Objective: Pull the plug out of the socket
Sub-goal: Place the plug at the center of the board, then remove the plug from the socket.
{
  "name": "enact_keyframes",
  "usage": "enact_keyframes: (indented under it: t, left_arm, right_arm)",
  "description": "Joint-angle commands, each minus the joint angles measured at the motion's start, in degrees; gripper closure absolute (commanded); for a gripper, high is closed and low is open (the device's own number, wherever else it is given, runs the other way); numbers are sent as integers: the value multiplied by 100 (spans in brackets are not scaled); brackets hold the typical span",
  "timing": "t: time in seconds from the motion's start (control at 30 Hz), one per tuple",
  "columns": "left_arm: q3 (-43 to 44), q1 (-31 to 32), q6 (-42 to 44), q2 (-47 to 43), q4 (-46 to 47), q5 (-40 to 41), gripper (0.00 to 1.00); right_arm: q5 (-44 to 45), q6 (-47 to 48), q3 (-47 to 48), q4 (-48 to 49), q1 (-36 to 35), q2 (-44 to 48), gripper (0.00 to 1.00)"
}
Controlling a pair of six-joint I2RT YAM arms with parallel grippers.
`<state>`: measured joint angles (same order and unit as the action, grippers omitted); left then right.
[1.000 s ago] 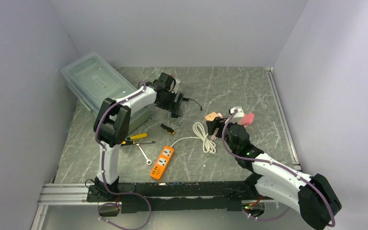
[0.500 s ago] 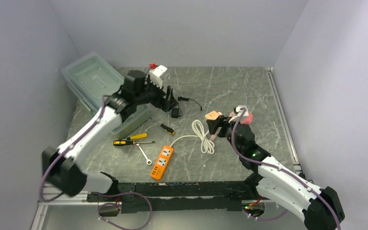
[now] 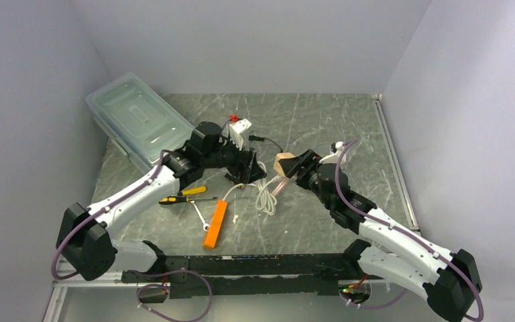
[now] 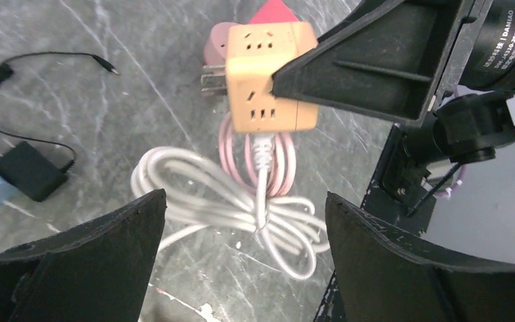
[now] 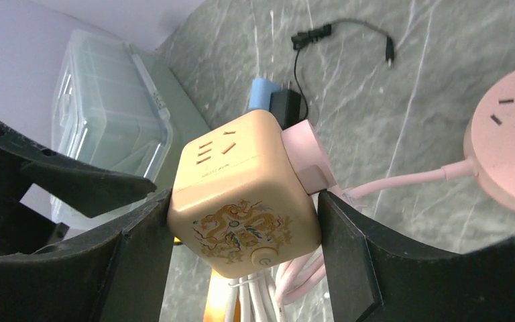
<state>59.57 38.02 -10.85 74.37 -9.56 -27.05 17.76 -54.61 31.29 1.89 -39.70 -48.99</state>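
The pale pink plastic plug (image 5: 305, 157) is sitting in one side face of the tan cube-shaped socket block (image 5: 245, 201), and both are hanging in the air over the middle of the grey marbled table (image 3: 349, 127). The right gripper (image 5: 241, 201) is clamping the cube, with one finger pressed against each of two opposite faces. That is leaving the plug side bare.

The left gripper (image 4: 245, 201) is hovering just beside the cube with its fingers spread wide and nothing between them. In the left wrist view the plug is lying ahead of the gap and off toward the left finger. Its long axis is running across the view, pointing away from the cube.

As the only free tool, the left gripper is probably the one to pull. It likely needs to shift left past the cube and close across the plug body, then draw it sideways along that axis. The white cord bundle (image 4: 194, 188) is dangling below, near the fingers.
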Motion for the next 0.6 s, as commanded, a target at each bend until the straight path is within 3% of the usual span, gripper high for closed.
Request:
enact_keyframes:
  t: [0.0,0.57]
  left_arm:
    - [-66,71,-406,101,519,-521,8]
    - [-23,174,-516,460,657,-825,7]
  right_arm:
    - [468,-1248,425,504,-439,50,100]
    - [872,-1896,715,677,-1057,-304,100]
